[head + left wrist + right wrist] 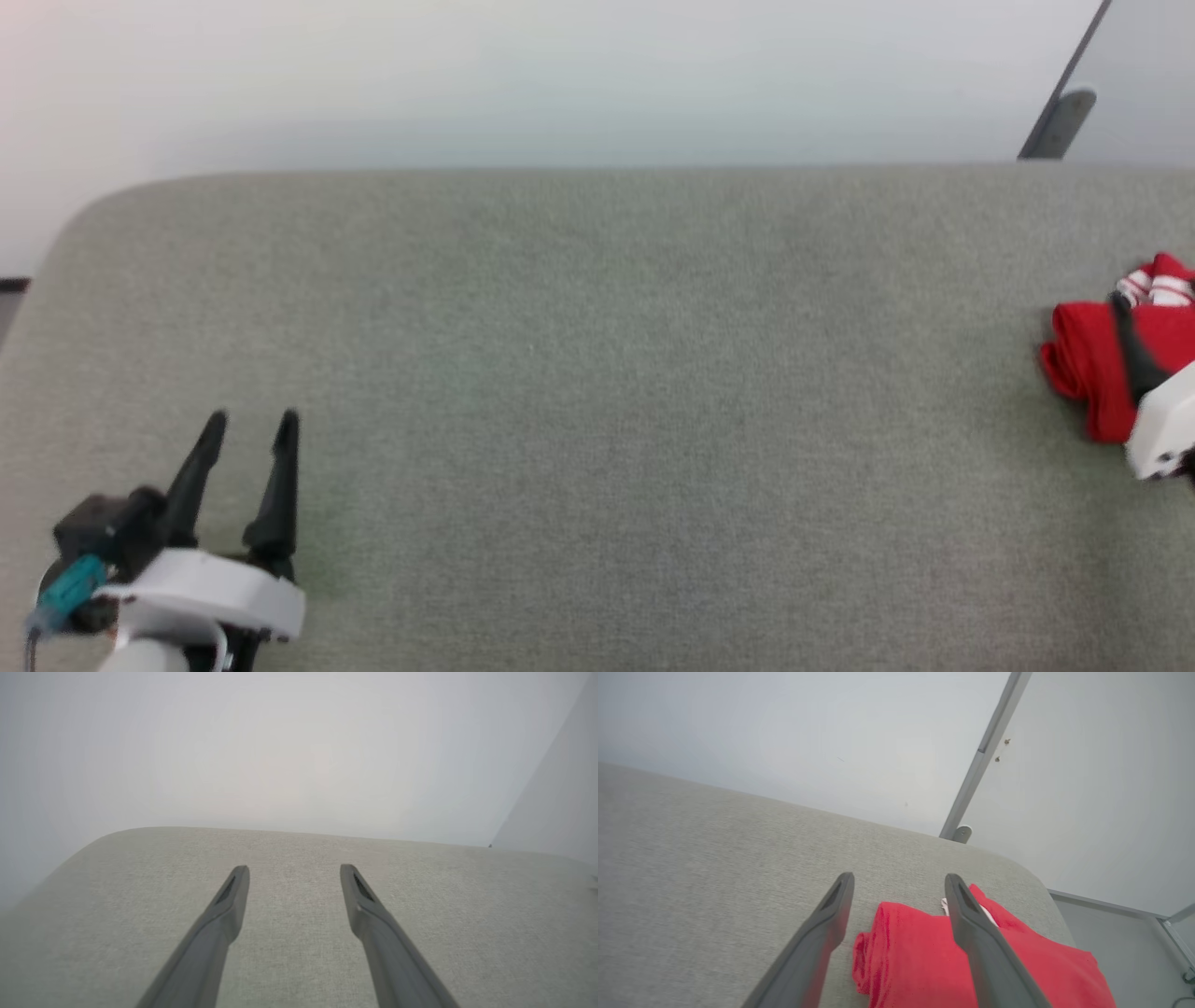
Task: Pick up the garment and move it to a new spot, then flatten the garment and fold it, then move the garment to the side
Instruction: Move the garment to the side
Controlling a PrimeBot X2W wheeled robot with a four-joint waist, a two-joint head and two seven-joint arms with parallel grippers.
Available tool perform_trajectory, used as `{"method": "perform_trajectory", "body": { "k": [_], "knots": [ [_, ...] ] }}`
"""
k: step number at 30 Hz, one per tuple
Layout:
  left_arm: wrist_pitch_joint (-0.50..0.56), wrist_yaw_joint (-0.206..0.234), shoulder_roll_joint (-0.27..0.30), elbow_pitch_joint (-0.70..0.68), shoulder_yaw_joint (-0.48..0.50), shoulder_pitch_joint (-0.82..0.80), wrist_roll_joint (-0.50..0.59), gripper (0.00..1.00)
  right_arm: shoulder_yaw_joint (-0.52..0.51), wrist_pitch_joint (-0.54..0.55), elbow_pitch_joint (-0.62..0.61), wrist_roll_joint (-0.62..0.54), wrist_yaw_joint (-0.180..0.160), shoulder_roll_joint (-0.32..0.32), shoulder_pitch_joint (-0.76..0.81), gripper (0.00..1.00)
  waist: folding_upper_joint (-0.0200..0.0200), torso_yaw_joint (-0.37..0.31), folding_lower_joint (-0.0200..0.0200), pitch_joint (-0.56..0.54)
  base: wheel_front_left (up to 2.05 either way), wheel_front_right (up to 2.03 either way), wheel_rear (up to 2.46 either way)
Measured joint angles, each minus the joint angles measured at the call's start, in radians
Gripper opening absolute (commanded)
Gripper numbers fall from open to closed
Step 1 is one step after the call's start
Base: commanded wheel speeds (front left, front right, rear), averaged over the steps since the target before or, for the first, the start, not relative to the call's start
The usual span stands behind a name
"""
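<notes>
Folded red garment (pixel 1092 364) sits near the right edge of the table (pixel 597 373), with the right gripper (pixel 899 879) spread open over it, holding nothing. The left gripper (pixel 252 425) is open and empty too. One careless nudge could unfold it or tip it off.

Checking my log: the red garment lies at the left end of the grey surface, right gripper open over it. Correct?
No: the garment lies at the right end of the grey surface, as the head view shows. The right gripper is open over it.
</notes>
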Motion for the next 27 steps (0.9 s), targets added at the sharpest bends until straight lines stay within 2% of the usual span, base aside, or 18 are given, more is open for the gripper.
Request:
{"method": "perform_trajectory", "body": {
  "k": [7,17,27],
  "knots": [
    [0.000,0.000,-0.014,-0.009,0.050,0.081,0.032,1.00,-0.104,-0.006,-0.179,-0.053,0.000,0.060,0.156,1.00,0.0000,0.015,0.0000,-0.071,0.00,0.00,0.00],
    [0.000,0.000,-0.025,-0.044,0.083,0.170,0.053,1.00,-0.306,-0.006,-0.447,-0.225,0.000,0.190,0.434,1.00,0.0000,0.026,0.0000,-0.128,0.00,0.00,0.00],
    [0.000,0.000,-0.026,-0.042,0.085,0.201,0.053,1.00,-0.389,-0.006,-0.598,-0.323,0.000,0.302,0.608,1.00,0.0000,0.026,0.0000,-0.143,0.00,0.00,0.00]
  ]
}}
